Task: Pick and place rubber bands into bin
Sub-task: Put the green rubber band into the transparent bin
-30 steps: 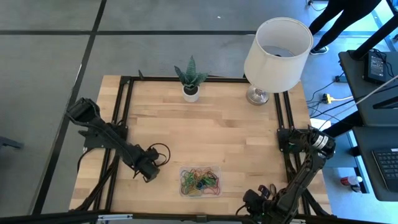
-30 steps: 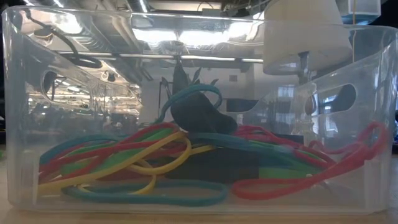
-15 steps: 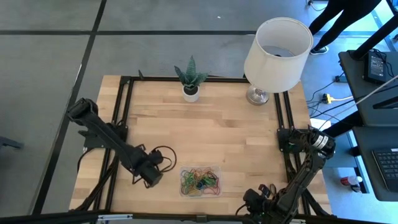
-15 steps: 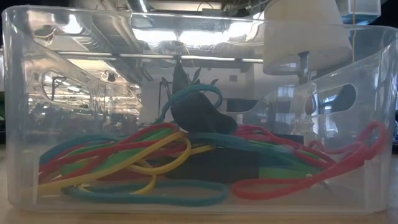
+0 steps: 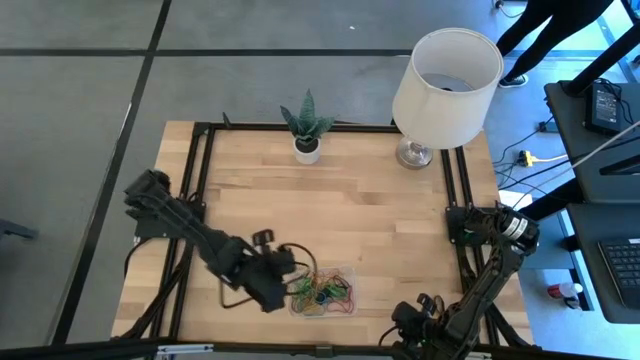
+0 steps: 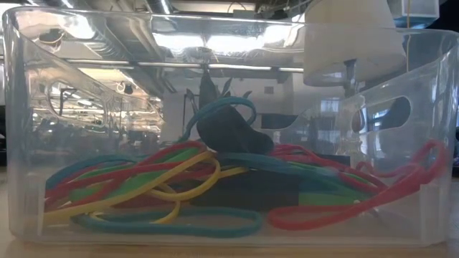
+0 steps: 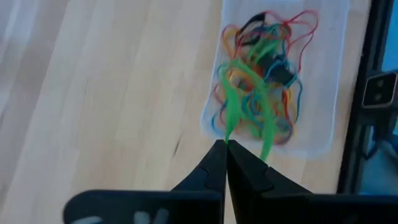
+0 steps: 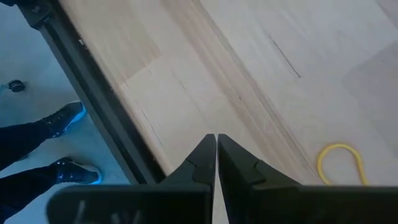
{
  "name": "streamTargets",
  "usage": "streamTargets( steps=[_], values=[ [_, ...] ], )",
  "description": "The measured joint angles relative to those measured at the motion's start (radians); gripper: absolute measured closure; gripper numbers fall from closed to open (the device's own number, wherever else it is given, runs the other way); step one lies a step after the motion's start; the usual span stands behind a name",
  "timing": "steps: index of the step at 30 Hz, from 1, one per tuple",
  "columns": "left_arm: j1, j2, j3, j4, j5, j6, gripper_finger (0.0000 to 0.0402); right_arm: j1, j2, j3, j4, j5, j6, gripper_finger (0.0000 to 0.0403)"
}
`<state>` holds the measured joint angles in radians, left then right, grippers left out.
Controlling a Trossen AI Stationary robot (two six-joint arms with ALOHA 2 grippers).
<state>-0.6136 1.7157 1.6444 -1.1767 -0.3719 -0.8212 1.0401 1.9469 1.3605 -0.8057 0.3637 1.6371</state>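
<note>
Clear bin [image 5: 349,272], red/green/yellow/teal rubber bands [image 6: 150,188], white lampshade [image 5: 447,73], light wood table [image 5: 360,200], black left gripper [image 7: 225,149].

Bin [image 5: 348,272]: shallow clear plastic tray with rounded corners, resting flat on the wooden table [image 5: 340,200] near its front edge, well apart from the lamp [image 5: 445,85]. Rubber bands [image 6: 179,186]: a loose tangle of red, green, yellow, orange and teal loops lying on the bin floor. 1 green rubber band [image 7: 239,102] hangs stretched and blurred above the bin's left end. 1 yellow rubber band [image 8: 339,163] lies flat on the bare table, outside the bin.
</note>
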Motion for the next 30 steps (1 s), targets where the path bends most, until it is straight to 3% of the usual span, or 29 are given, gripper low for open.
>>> streamTargets(
  steps=[8,16,24,30],
  values=[
    [0.087,0.225,0.155,0.061,0.043,0.19,0.0399,0.0,0.0,0.0,0.003,0.0,0.001,0.0381],
    [0.175,0.345,0.158,0.274,0.153,0.242,0.0398,0.0,0.0,0.0,0.017,0.0,0.003,0.0382],
    [0.187,0.435,0.158,0.453,0.367,0.358,0.0398,0.0,0.001,0.0,0.021,0.0,0.003,0.0382],
    [0.155,0.47,0.158,0.517,0.389,0.382,0.0395,0.0,0.001,0.0,0.021,0.001,0.003,0.0382]
  ],
)
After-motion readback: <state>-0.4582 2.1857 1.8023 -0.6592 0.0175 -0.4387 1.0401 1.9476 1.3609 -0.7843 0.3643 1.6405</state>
